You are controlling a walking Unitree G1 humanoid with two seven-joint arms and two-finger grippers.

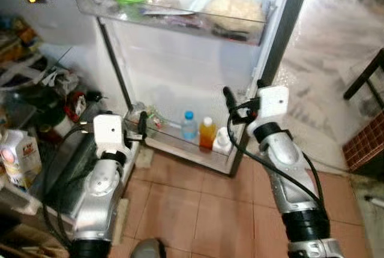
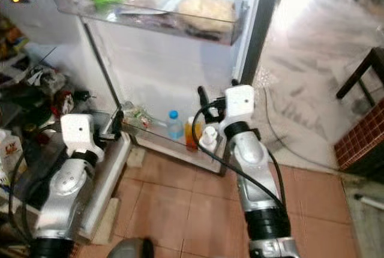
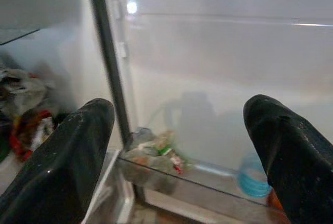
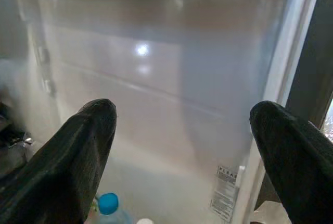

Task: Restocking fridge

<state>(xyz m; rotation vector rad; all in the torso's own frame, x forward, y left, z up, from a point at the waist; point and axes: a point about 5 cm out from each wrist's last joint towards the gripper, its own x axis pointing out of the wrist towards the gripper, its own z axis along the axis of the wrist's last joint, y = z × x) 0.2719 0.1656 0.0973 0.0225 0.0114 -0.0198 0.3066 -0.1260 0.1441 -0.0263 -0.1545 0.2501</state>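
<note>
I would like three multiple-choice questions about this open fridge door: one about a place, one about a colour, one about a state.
1. Where does the orange bottle stand?
A. lower door shelf
B. upper door shelf
C. floor

2. What colour is the water bottle cap?
A. red
B. blue
C. yellow

3. How are the fingers of the right gripper?
A. shut on a bottle
B. shut empty
C. open, empty

Answers: 1 A, it stands between the water bottle and a white bottle; 2 B, the cap shows blue; 3 C, the wrist view shows the fingers wide apart.
</note>
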